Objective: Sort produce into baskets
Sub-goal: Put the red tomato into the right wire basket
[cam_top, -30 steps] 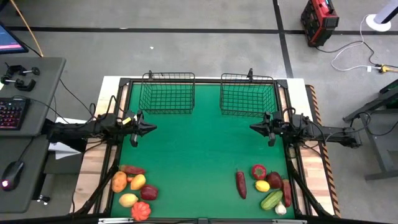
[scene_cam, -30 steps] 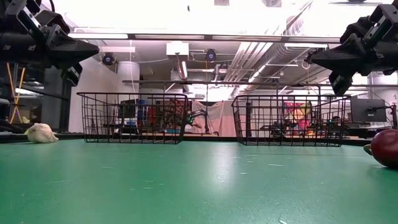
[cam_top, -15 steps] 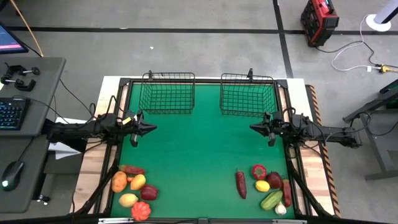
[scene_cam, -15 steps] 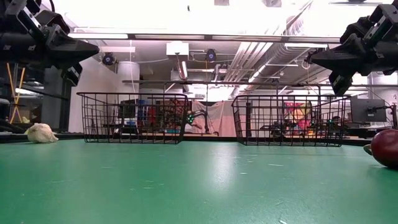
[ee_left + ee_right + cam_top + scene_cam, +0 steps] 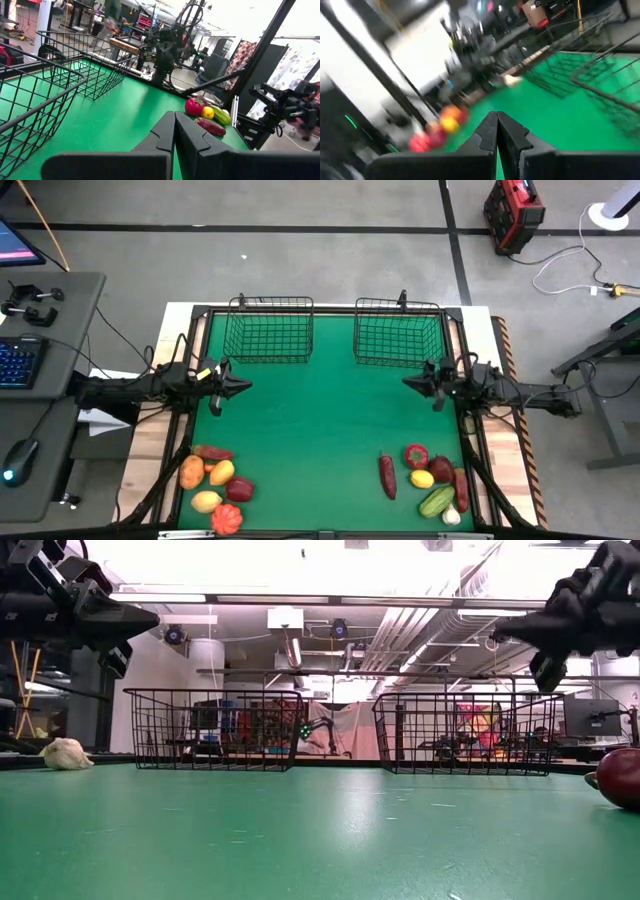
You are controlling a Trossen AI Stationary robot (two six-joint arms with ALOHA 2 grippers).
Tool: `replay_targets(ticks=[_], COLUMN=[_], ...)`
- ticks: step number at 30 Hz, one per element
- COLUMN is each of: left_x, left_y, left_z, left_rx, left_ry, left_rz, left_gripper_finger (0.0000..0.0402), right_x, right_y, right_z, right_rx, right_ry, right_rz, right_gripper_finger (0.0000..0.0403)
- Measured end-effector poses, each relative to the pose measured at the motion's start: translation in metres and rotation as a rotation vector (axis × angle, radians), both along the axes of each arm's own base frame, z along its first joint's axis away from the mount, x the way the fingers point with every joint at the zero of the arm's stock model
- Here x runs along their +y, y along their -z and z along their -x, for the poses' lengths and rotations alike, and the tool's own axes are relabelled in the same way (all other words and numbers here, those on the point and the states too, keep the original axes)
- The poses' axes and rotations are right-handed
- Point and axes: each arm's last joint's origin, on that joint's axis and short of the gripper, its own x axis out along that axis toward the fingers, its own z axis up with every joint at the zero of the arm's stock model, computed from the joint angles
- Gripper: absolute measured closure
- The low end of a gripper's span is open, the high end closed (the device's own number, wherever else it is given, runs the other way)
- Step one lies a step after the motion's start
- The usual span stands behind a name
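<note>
Produce lies in two heaps at the near corners of the green bench (image 5: 320,410), one (image 5: 213,485) by the left arm and one (image 5: 432,475) by the right, probably for reach, while both baskets (image 5: 268,330) (image 5: 398,332) stand empty at the far edge and the left gripper (image 5: 240,386) and right gripper (image 5: 410,384) (each with fingers pressed together, holding nothing) hang above mid-bench.

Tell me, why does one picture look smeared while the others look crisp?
In the right wrist view everything is streaked: the produce is just red and yellow smudges, likely because that camera is moving. In the low view the right gripper is slightly blurred too, and the ceiling lights glare white. The left wrist view and high view are sharp.
</note>
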Motion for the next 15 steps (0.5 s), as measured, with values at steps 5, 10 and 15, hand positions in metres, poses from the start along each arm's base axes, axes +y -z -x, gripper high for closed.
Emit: replay_targets(ticks=[5, 10, 15], left_x=[0.0, 0.0, 0.0], left_y=[0.0, 0.0, 0.0], left_z=[0.0, 0.0, 0.0], left_rx=[0.0, 0.0, 0.001], left_ry=[0.0, 0.0, 0.0], left_rz=[0.0, 0.0, 0.0], left_gripper_finger=[0.0402, 0.0402, 0.0401], right_x=[-0.006, -0.008, -0.001], right_y=[-0.013, -0.037, -0.09], right_z=[0.003, 0.011, 0.013], right_rx=[-0.203, -0.474, -0.428], right_ry=[0.161, 0.188, 0.021], right_rz=[-0.328, -0.403, -0.275], right_gripper_finger=[0.0403, 0.0402, 0.0385])
